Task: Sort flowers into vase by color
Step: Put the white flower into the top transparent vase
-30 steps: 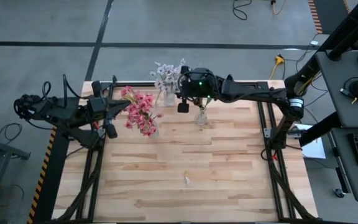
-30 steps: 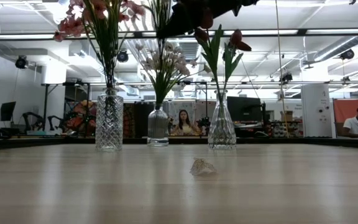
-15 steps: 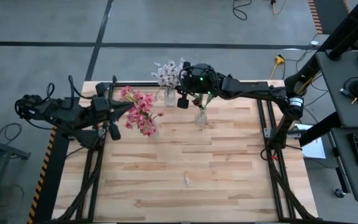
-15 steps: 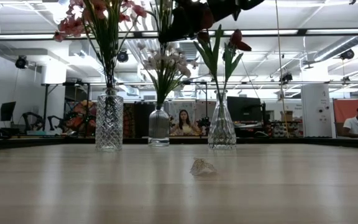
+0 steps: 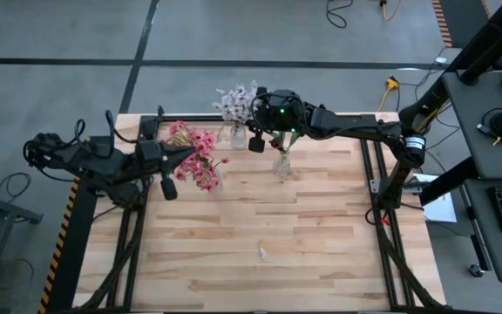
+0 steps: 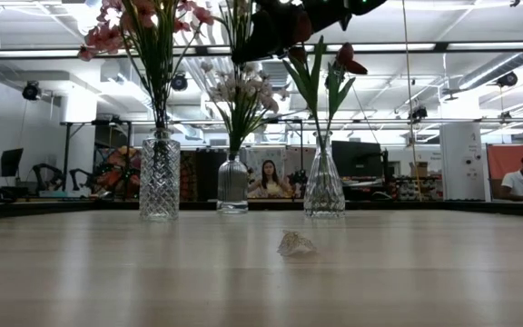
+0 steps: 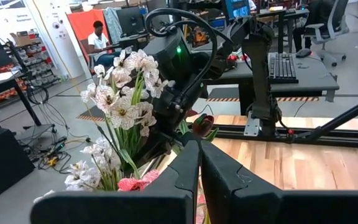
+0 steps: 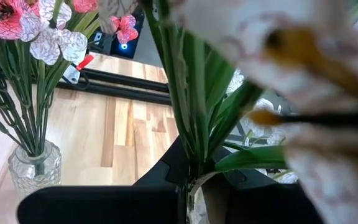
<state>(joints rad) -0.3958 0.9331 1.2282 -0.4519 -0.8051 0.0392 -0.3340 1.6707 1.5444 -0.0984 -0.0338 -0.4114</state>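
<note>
The flowers, artificial stems with thin green stalks, are standing in three clear glass vases near the far edge of the pale wooden slatted table (image 5: 260, 218): the pink blossom clusters (image 5: 196, 157) are sitting in the cut-crystal cylinder vase (image 6: 159, 177), the small white-lilac blossoms (image 5: 234, 102) in the small ribbed glass vase (image 6: 232, 184), and the dark red tulip-like blooms (image 6: 345, 60) in the flared glass vase (image 6: 323, 186). In the low view the tops of the pink and white bunches are running out of the picture, and the dark bulk of an arm is covering part of the red and white bunches, so I cannot count single stems. The right gripper (image 8: 194, 190) is hanging over the white and red bunches; its dark fingers (image 8: 166, 171) are meeting around green stalks in its wrist view, though blurred petals right at the lens are hiding much of that hold. The left gripper (image 7: 199, 163) is hovering just beside the pink bunch, its two fingers pressed together on nothing that I can see. One small crumpled pale scrap (image 6: 296, 243) is lying alone on the table, nearer the front. Paper signs are hanging on the room's wall, too small to read.
</note>
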